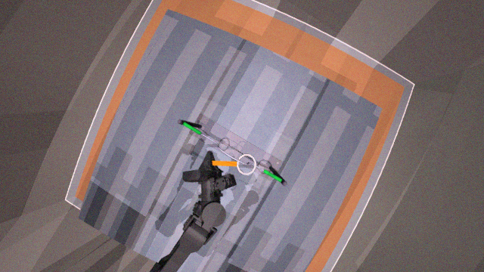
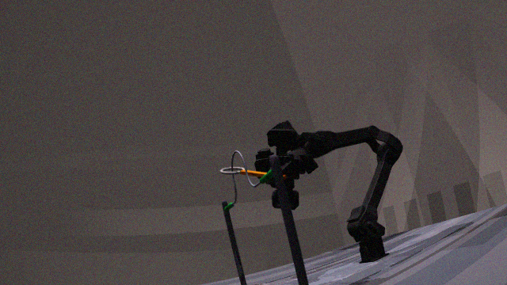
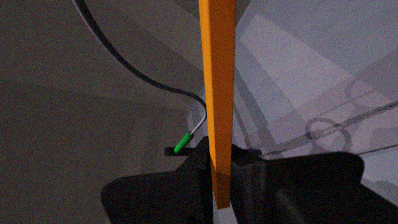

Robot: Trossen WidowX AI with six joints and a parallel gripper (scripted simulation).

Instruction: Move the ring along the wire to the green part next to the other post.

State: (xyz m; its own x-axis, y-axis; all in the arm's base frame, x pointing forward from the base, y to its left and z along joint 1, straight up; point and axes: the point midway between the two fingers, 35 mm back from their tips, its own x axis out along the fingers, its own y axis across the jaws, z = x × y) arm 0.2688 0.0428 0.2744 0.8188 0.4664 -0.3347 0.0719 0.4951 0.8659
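Observation:
The ring [image 1: 246, 155] [image 2: 221, 171] lies nearly level around a steep stretch of the grey wire [image 2: 235, 190] [image 3: 130, 65], above the far post's green part [image 1: 273, 176] [image 2: 228, 206]. I cannot tell if ring and wire touch. The orange handle [image 1: 224, 163] [image 2: 253, 173] [image 3: 220, 75] points from the ring toward the arm. My gripper [image 1: 211, 162] [image 2: 286, 176] [image 3: 210, 140] is shut on the handle's outer end. The other green part [image 1: 191, 128] [image 2: 266, 176] is at the near post in the exterior view. The ring is outside the wrist view.
The near post [image 2: 293, 237] stands in front of the gripper in the exterior view. The far post [image 2: 234, 245] stands left of it. The wire arches above the ring, then dips toward the near post. Shadows of wire and arm fall on the striped table.

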